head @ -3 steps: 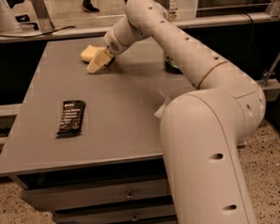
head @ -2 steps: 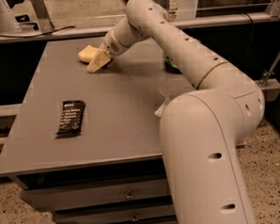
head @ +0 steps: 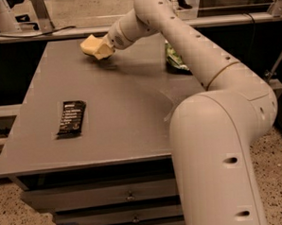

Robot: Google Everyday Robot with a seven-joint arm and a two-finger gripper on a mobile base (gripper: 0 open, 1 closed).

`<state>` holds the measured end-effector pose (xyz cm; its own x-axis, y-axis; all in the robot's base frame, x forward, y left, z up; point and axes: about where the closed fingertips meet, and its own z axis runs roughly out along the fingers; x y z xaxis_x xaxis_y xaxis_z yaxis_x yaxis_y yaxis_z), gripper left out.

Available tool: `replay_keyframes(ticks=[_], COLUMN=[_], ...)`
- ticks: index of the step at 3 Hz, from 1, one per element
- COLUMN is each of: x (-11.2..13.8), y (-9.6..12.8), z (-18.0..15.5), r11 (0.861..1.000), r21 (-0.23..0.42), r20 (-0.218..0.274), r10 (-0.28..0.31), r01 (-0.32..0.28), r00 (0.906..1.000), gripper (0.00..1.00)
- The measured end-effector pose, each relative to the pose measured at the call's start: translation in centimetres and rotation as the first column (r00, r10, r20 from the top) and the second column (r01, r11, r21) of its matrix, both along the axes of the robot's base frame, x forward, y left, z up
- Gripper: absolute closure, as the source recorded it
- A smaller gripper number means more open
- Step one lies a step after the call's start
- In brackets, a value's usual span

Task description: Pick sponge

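Observation:
The pale-yellow fingers of my gripper are at the far left of the grey table (head: 127, 120). My gripper (head: 100, 50) reaches in from the right at the end of the long white arm and its two fingers have closed towards each other. The fingers are a little above the tabletop, and a shadow lies on the table beneath it. The near finger (head: 104, 52) partly covers the other finger.
A black snack bar wrapper (head: 71, 118) lies flat on the table's left front. A green wrinkled snack bag (head: 175, 60) lies at the back right, partly behind my arm. The robot's white body (head: 219, 162) fills the front right. Drawers sit below the table's front edge.
The gripper has moved slightly up, away from the tabletop. The wrapper and the bag have not moved.

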<state>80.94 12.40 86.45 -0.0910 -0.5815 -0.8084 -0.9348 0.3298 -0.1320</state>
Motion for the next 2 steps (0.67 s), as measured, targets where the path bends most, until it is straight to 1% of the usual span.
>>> replay_keyframes(ticks=[1, 2], x=[-0.9, -2.3], y=[-0.7, -1.3], z=[4.2, 8.6], r11=[0.997, 0.985], r21=[0.073, 0.162], r20=[0.055, 0.11], r10=[0.011, 0.034], r01=[-0.015, -0.052], r00=[0.9984, 0.9934], gripper=[1.0, 1.0])
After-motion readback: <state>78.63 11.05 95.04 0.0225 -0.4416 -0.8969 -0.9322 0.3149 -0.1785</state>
